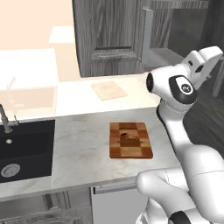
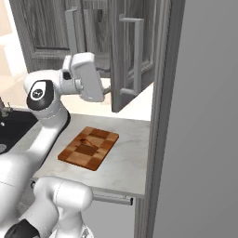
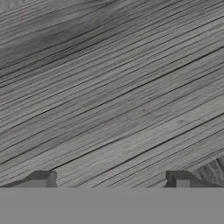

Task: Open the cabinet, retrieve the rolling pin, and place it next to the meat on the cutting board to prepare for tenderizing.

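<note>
The dark grey wood-grain cabinet point(image 1: 105, 39) hangs above the counter. Its left door point(image 2: 44, 32) is closed and its right door point(image 2: 126, 51) is swung out, silver bar handle point(image 2: 138, 56) facing me. My gripper point(image 3: 113, 181) is open, its two fingertips wide apart with nothing between them, close against a wood-grain cabinet surface. The white hand point(image 2: 86, 76) hovers just left of the open door, above the counter. On the counter lies the checkered cutting board point(image 1: 131, 140) point(image 2: 88, 148), and the small reddish-brown meat point(image 1: 128, 136) point(image 2: 86, 142) rests on it. The rolling pin is hidden.
A pale beige reflection of the cutting board shows in the back wall under the cabinet. At the left are a black sink point(image 1: 24, 148) and its faucet point(image 1: 6, 118). A tall grey panel point(image 2: 200, 116) stands right of the counter. The open door juts out over the counter.
</note>
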